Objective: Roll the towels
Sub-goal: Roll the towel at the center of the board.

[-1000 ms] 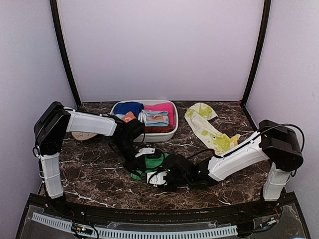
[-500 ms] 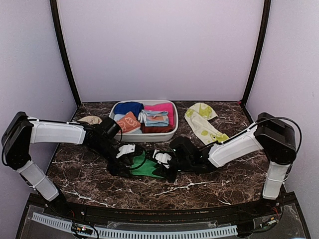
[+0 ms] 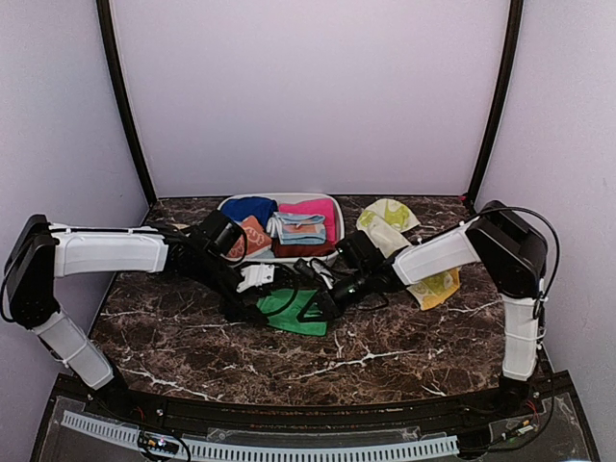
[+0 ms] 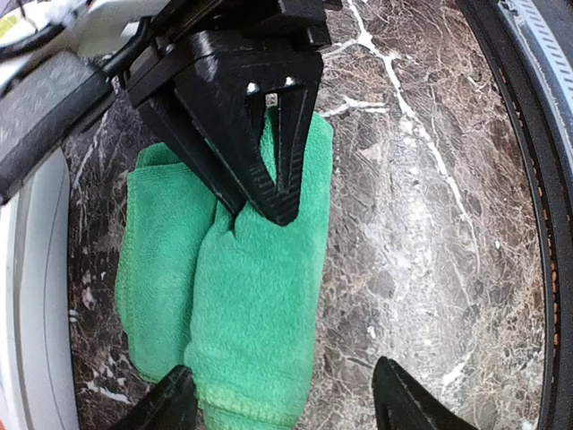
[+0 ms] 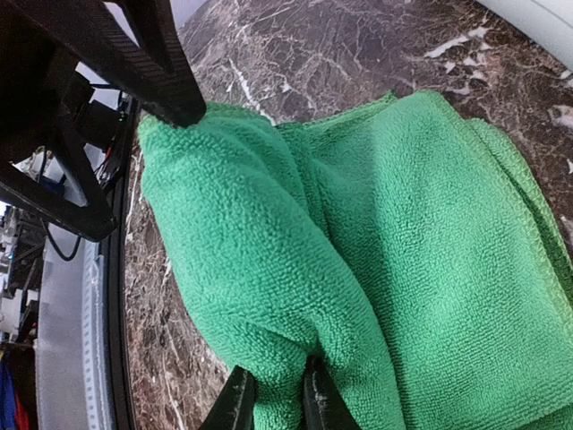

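The bright green towel (image 3: 294, 313) lies folded on the marble, a thick fold doubled over along it (image 5: 269, 233). My right gripper (image 5: 273, 403) is shut on a pinch of that fold at its end, seen from the left wrist view as black fingers (image 4: 269, 179) biting the cloth. My left gripper (image 4: 286, 408) is open at the towel's other end (image 4: 251, 376), one finger beside the cloth, holding nothing. The cream towel with yellow-green shapes (image 3: 390, 223) lies at the back right, partly under the right arm.
A white tray (image 3: 337, 214) at the back middle holds blue, pink and orange folded cloths; its wall (image 4: 27, 296) is close to the green towel. The two arms meet over the towel. The table's dark front rim (image 4: 537, 179) runs nearby.
My left gripper has opened and let go of the green towel. Both grippers and the towel have shifted toward the tray. The right gripper has closed tighter on the fold.
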Controlling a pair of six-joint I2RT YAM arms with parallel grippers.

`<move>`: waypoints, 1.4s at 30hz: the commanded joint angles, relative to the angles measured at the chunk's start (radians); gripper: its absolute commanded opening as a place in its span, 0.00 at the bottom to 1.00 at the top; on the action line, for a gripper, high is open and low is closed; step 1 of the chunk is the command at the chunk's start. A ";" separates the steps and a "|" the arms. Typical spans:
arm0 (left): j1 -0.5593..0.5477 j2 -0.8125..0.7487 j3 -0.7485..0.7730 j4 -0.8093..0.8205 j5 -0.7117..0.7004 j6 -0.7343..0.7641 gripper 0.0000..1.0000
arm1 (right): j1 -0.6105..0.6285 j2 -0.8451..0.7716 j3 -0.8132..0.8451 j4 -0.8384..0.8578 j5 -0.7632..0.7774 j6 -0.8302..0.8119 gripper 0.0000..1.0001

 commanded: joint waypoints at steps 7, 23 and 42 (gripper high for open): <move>-0.037 -0.004 0.045 0.134 -0.326 0.049 0.67 | -0.038 0.108 0.072 -0.300 -0.025 0.026 0.15; -0.178 0.082 0.094 -0.010 -0.180 0.110 0.61 | -0.066 0.190 0.176 -0.431 -0.038 0.052 0.12; -0.109 0.217 -0.029 0.172 -0.343 0.138 0.63 | -0.078 0.199 0.206 -0.452 -0.098 0.054 0.13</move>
